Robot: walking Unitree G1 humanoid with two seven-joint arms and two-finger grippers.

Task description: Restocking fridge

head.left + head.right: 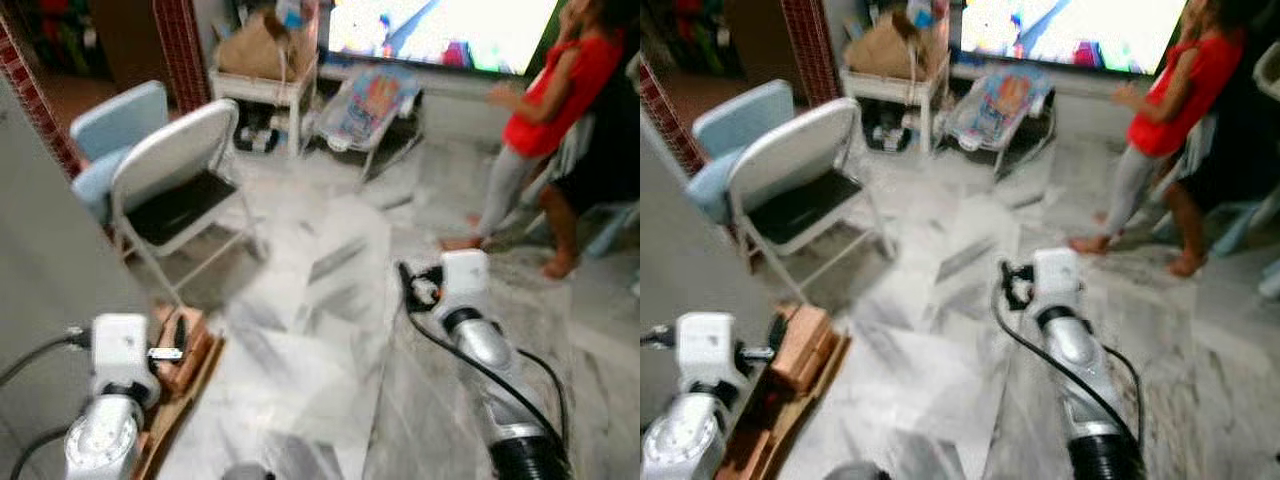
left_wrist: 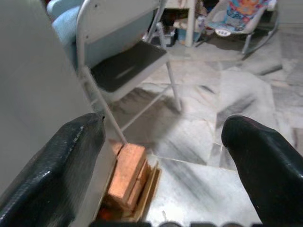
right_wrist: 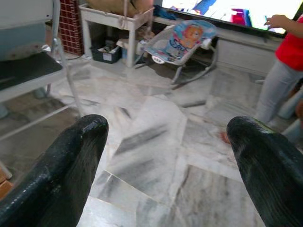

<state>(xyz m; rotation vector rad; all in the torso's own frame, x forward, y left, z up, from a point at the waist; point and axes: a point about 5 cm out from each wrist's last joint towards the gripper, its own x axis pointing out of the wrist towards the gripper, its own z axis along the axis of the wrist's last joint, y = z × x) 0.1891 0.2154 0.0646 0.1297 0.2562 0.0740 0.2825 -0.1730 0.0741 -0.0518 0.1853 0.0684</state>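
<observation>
My left gripper (image 2: 163, 137) is open, its two black fingers (image 2: 71, 156) wide apart with nothing between them. It hangs low beside a tall grey panel (image 1: 40, 250) on my left, well short of a stack of reddish wooden blocks (image 2: 128, 172) on the floor. My right gripper (image 3: 165, 137) is also open and empty, held over the marble floor (image 3: 156, 161). Both silver arms reach forward, the left arm (image 1: 115, 380) by the panel and the right arm (image 1: 470, 320) at mid-right. The eye views are blurred.
A white folding chair (image 1: 165, 165) with a black seat stands ahead on the left, a light blue chair (image 1: 115, 120) behind it. Farther back are a white table (image 1: 265, 85), a baby bouncer (image 1: 375, 100) and a bright screen (image 1: 440, 30). A person (image 1: 545, 100) in red stands at the right.
</observation>
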